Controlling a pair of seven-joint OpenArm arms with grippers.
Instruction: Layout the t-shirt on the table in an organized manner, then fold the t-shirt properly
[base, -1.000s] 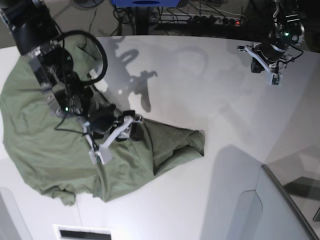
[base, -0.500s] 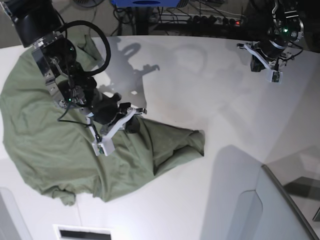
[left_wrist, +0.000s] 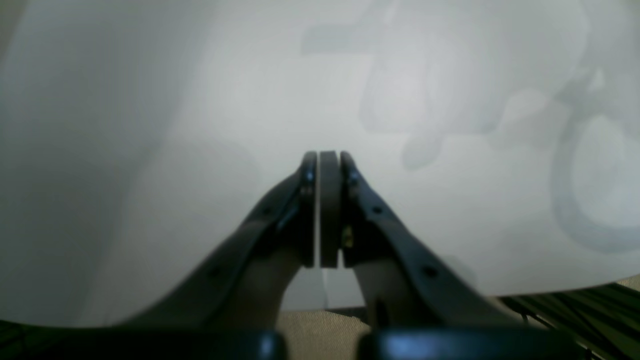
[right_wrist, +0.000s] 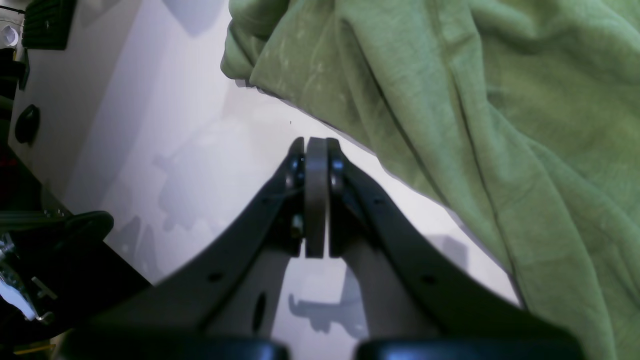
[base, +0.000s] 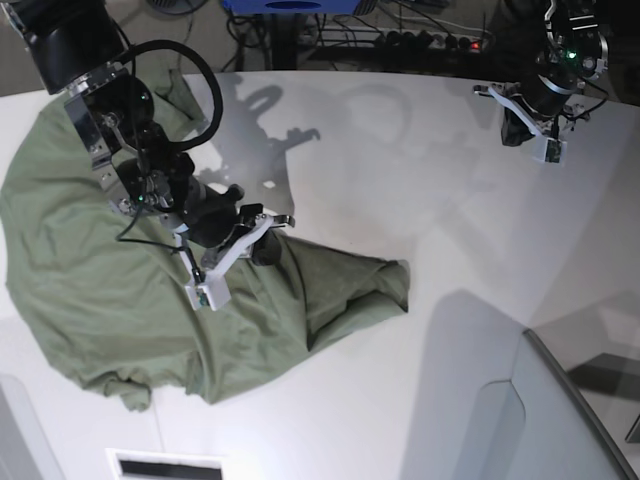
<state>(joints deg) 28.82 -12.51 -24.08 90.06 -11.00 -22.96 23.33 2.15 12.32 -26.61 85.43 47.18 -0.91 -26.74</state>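
**Left wrist cam: pretty much just gripper and tabletop**

The left gripper (left_wrist: 321, 165) sits dead center with its dark jaws pressed together, nothing between the pads, just a hairline of light. Behind it is the white table (left_wrist: 150, 125), blurry, with soft grey shadows across the upper right. The table's curved edge runs along the bottom, some tan floor showing under it.
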